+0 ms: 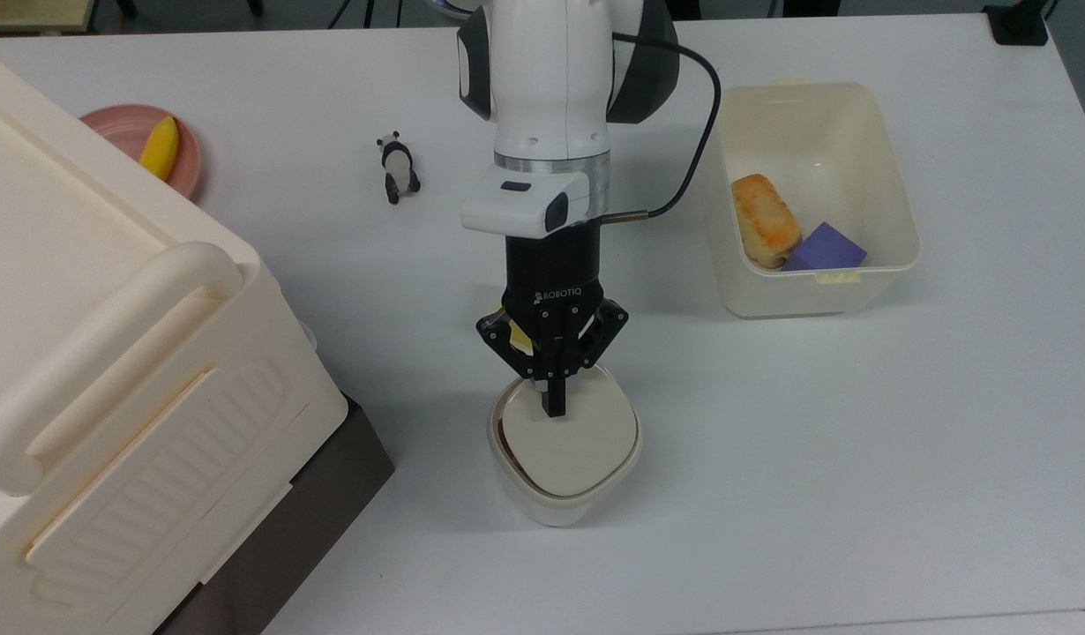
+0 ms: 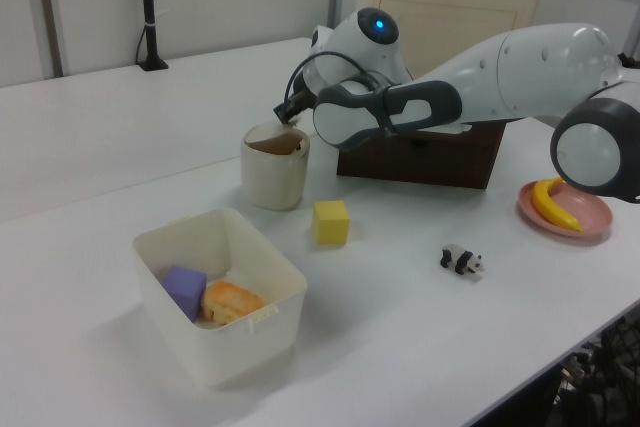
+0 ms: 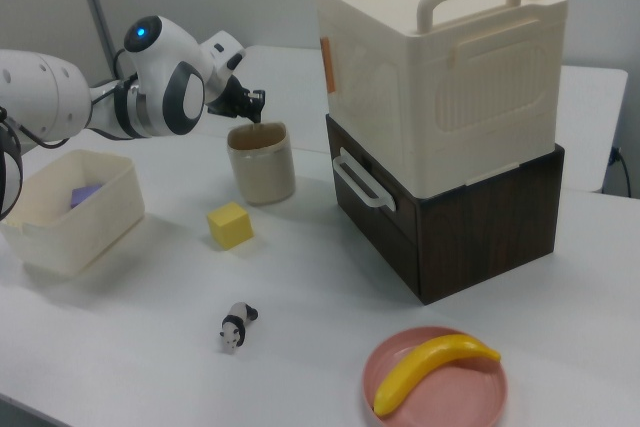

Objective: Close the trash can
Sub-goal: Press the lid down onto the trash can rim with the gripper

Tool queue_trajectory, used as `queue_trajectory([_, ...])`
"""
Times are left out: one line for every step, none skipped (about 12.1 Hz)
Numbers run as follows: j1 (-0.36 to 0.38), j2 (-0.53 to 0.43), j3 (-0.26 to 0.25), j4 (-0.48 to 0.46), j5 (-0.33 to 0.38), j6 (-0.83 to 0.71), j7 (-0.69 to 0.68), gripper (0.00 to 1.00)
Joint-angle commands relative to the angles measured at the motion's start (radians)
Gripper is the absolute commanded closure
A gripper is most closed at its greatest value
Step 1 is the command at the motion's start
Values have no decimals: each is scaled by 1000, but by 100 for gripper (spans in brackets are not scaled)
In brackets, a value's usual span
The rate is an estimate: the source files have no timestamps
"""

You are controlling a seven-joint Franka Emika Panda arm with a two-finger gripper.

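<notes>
Top view: pincer point(image 1: 549, 407) fingers pressed together, tip on the trash can's point(image 1: 563, 494) lid point(image 1: 571, 445), lid nearly flat with a dark gap at the top view's left. Trash can near bench point(image 1: 860, 441) centre. Left view shows yellow cube point(image 2: 331, 222) whole. Tub point(image 1: 895, 238) holds bread point(image 1: 764, 220) and purple block point(image 1: 826, 248).

Bright, even light for you.
You get soft shadows under the arm point(image 1: 551, 106) on the table point(image 1: 860, 441); side views look slightly soft.
</notes>
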Motion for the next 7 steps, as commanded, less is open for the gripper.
queue_trajectory([-2, -46, -9, -101, -18, 6, -21, 100])
queue_trajectory([-2, -46, -9, -109, -18, 6, -27, 100])
queue_trajectory([-4, -45, -9, -117, -18, 3, -31, 100])
queue_trajectory([-5, -45, -11, -128, -18, 3, -31, 100])
queue_trajectory([-7, -43, -11, -141, -18, 2, -33, 100])
queue_trajectory([-7, -37, -11, -154, -29, 3, -39, 100])
queue_trajectory([-7, -37, -11, -151, -29, 3, -37, 100])
